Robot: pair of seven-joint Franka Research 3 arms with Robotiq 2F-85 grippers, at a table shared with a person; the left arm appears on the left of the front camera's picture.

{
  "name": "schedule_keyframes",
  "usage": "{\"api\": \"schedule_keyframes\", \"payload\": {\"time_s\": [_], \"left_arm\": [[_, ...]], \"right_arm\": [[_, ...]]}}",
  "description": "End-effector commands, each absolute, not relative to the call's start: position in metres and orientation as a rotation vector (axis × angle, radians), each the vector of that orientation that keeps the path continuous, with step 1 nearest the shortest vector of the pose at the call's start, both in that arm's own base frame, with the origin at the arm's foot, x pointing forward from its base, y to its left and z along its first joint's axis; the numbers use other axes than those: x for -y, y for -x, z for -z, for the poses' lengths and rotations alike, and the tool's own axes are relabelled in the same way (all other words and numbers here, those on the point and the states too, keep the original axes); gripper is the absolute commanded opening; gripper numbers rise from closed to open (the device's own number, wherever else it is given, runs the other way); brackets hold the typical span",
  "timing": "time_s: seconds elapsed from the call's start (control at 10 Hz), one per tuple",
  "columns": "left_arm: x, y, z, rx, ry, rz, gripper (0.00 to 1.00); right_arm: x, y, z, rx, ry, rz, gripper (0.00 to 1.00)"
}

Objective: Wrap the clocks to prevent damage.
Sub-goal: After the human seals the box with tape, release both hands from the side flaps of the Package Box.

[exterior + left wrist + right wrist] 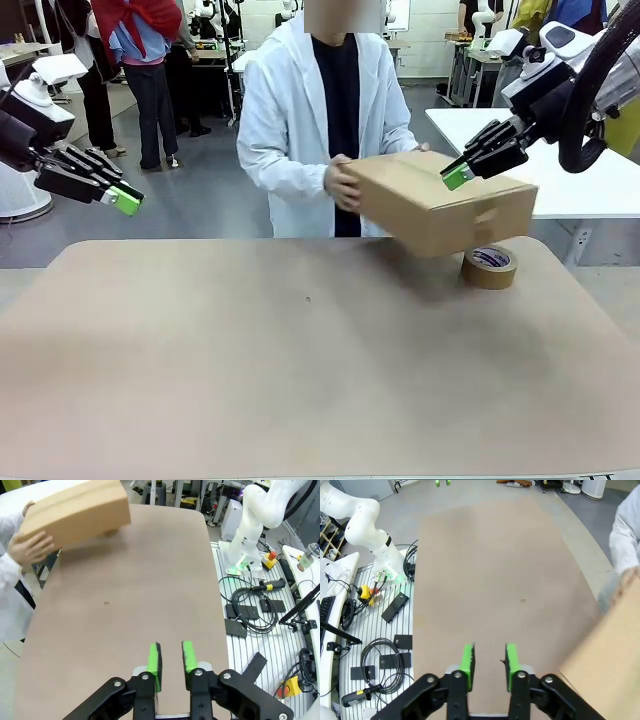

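Nearest, the table [300, 340] lies bare, so the step looks like receiving the box [440, 200]; both arms should wait high until the person's hands [343, 183] set it down. Left gripper [171, 659] and right gripper [489, 660] hover with jaws a narrow gap apart, holding nothing. The clocks' whereabouts I cannot tell; a tape roll [489, 266] sits beside the box

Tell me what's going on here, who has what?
A person in a white coat at the far side holds a closed cardboard box tilted above the table, one hand on its end. A brown tape roll lies on the table beneath it. The left claw and right claw both hang above the table holding nothing, pads a little apart. No wrapping is under way yet.
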State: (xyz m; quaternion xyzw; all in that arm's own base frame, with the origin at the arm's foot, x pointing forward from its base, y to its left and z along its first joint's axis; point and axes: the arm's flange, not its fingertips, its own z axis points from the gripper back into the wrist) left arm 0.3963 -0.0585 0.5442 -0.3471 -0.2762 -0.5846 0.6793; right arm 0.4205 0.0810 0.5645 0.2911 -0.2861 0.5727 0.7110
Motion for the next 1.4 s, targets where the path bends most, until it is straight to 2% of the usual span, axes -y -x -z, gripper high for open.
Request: {"api": "schedule_keyframes", "payload": {"time_s": [0.0, 0.2, 0.3, 0.4, 1.0, 1.3], "left_arm": [[0.0596, -0.3923, -0.5427, 0.642, 0.787, 1.301, 1.00], [0.0597, -0.3985, -0.5441, 0.630, 0.797, 1.306, 1.00], [0.0604, -0.3951, -0.5410, 0.633, 0.793, 1.312, 0.97], [0.0600, -0.3955, -0.5406, 0.628, 0.795, 1.315, 1.00], [0.0615, -0.3955, -0.5389, 0.624, 0.786, 1.308, 1.00], [0.0593, -0.3965, -0.5407, 0.613, 0.789, 1.312, 1.00]], "right_arm": [[-0.0794, -0.4171, -0.5578, 0.633, -0.657, -1.296, 1.00], [-0.0755, -0.4183, -0.5547, 0.638, -0.671, -1.279, 1.00], [-0.0743, -0.4158, -0.5524, 0.631, -0.677, -1.285, 1.00], [-0.0740, -0.4155, -0.5521, 0.629, -0.680, -1.285, 1.00], [-0.0765, -0.4158, -0.5526, 0.581, -0.671, -1.279, 1.00], [-0.0754, -0.4167, -0.5540, 0.611, -0.683, -1.272, 1.00]]}}
